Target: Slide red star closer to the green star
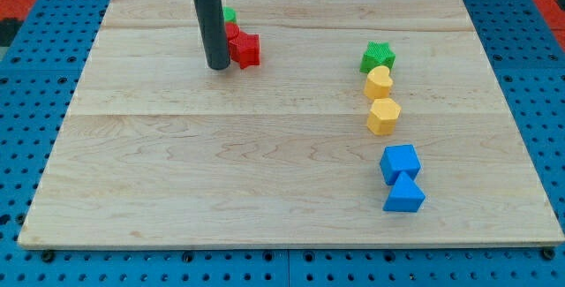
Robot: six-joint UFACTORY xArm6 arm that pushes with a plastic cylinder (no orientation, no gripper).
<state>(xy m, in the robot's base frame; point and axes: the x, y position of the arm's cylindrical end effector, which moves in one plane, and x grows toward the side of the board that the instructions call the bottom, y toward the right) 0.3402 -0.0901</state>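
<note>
Up near the view's top left, my tip [218, 66] sits on the worktop [265, 163], touching or just about touching the left side of the red star [244, 49]. No fingers on this rig at all, just the straight dark rod, so nothing is clenched or released, it only pushes. Right behind the rod there's a bit of another red block [231, 32] and a green block [229, 15] peeking out, mostly hidden, so I can't tell their shapes or whether they touch the star. The green star [378, 56] is well apart, over on the view's right, at about the same height in the view or a touch lower. Directly below it, running toward the view's bottom, come a yellow heart [378, 83], a yellow hexagon-ish block [383, 116], a blue cube [399, 162] and a blue triangle [404, 195]. So I'd say the step in hand is the start of the push: tip lined up on the far side of the red star from the target, most of the travel not yet done. Next move looks like a steady shove toward the view's right, angled very slightly up, keeping the tip centred so the star doesn't spin off, and stopping short of the green star so it and the yellow heart don't get knocked.
</note>
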